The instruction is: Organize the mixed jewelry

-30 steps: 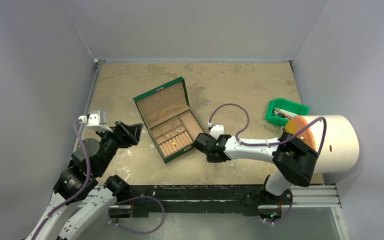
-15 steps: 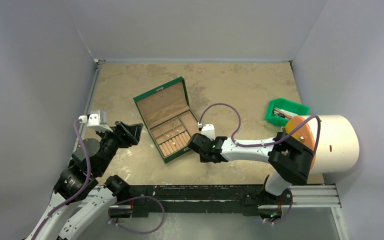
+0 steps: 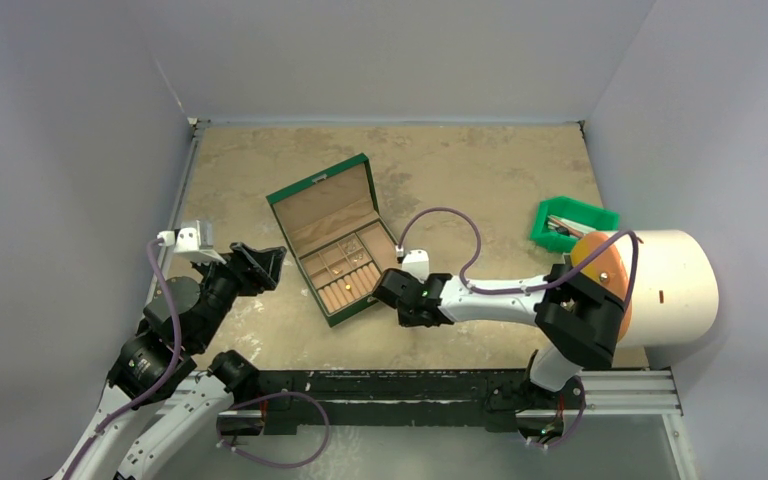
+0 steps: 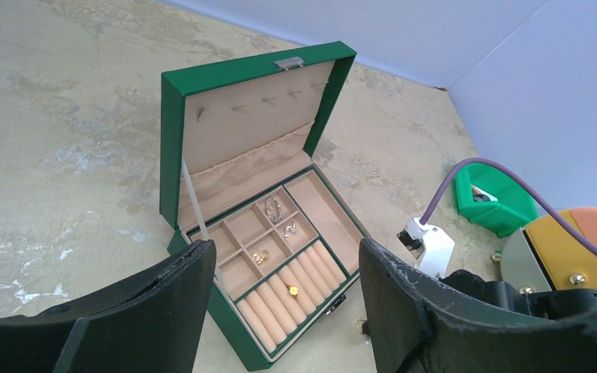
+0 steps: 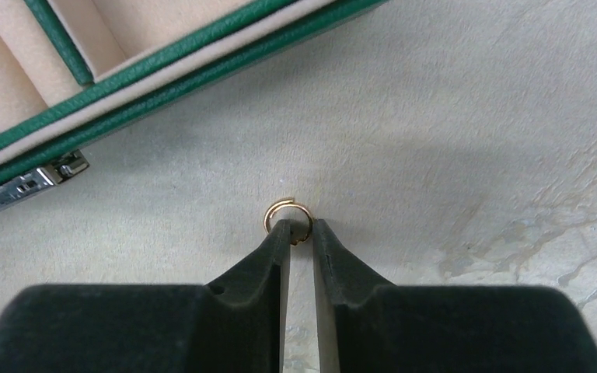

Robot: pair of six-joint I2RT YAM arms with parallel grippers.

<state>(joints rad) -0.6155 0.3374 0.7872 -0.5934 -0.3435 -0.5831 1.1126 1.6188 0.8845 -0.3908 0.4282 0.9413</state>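
Right arm: the right end effector [image 5: 297, 230] is closed to a narrow slit on the near rim of the small gold hoop [image 5: 288, 217], tips low at the worktop [image 5: 474, 116]. A fingertip pinch probably suits wire this thin.
Hoop's place: centre of the right wrist view, on bare worktop just outside the front wall of the green jewellery box [image 5: 202, 58], near its clasp [image 5: 31, 185]; not in any compartment.
Left arm: the left end effector [image 4: 286, 250] stands wide apart and empty, apparently parked clear at the box's left.
Box: lid up so the compartments are reachable; small silver pieces [image 4: 274, 208] and a gold flower stud [image 4: 292, 290] lie inside.
Step judged: lifting the hoop for sorting.
Risk: the hoop could slip from so slight a pinch.
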